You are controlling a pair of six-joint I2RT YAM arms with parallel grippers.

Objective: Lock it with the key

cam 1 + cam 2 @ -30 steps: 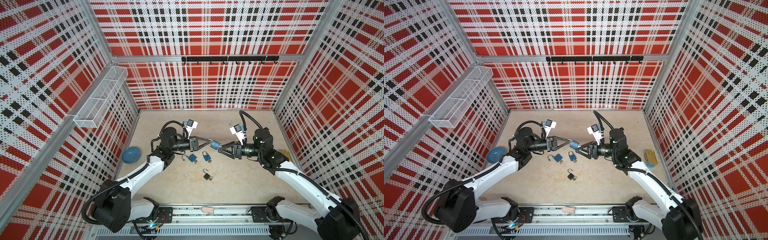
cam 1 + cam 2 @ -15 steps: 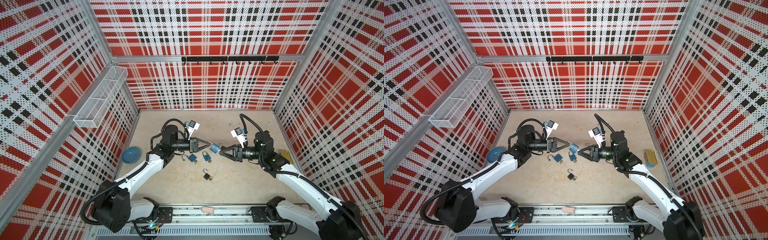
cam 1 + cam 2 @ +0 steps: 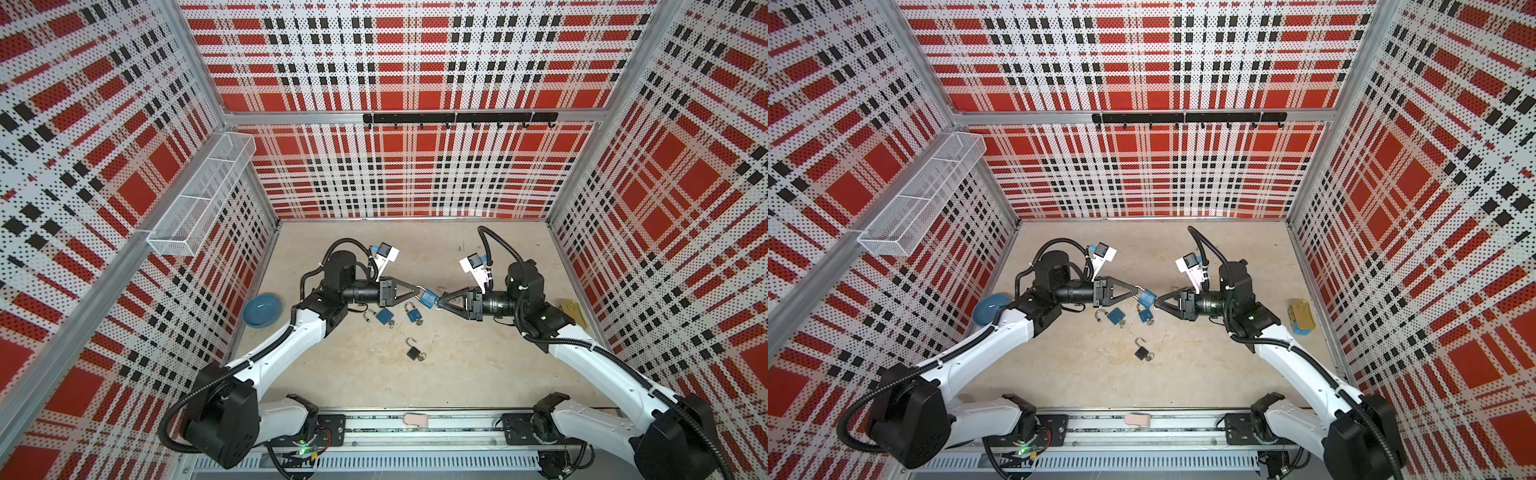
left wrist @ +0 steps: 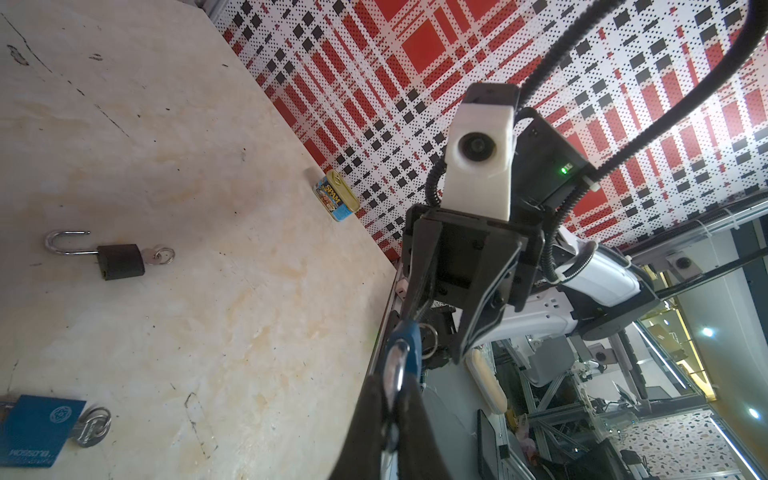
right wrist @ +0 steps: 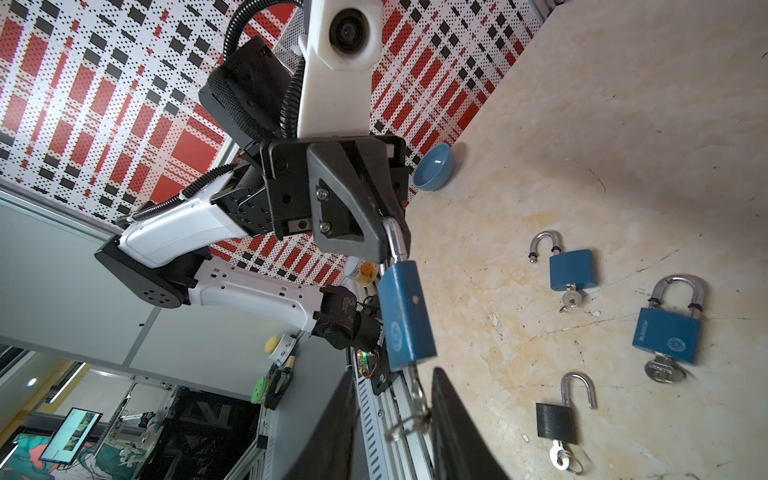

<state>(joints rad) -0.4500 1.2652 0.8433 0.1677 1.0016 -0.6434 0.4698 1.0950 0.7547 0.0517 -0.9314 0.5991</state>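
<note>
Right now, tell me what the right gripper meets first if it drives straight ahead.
The key hanging from the blue padlock that the left gripper holds by its shackle; it sits between the open jaws of the right gripper. Contact is unclear.

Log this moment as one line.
left claw shut on blue padlock by shackle | right claw around key, grip unclear | padlock held above table

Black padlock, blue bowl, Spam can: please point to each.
Black padlock (image 3: 413,353), in a top view, on its body.
Blue bowl (image 3: 262,309), in a top view, on its inside.
Spam can (image 3: 1302,313), in a top view, on its gold lid.
</note>
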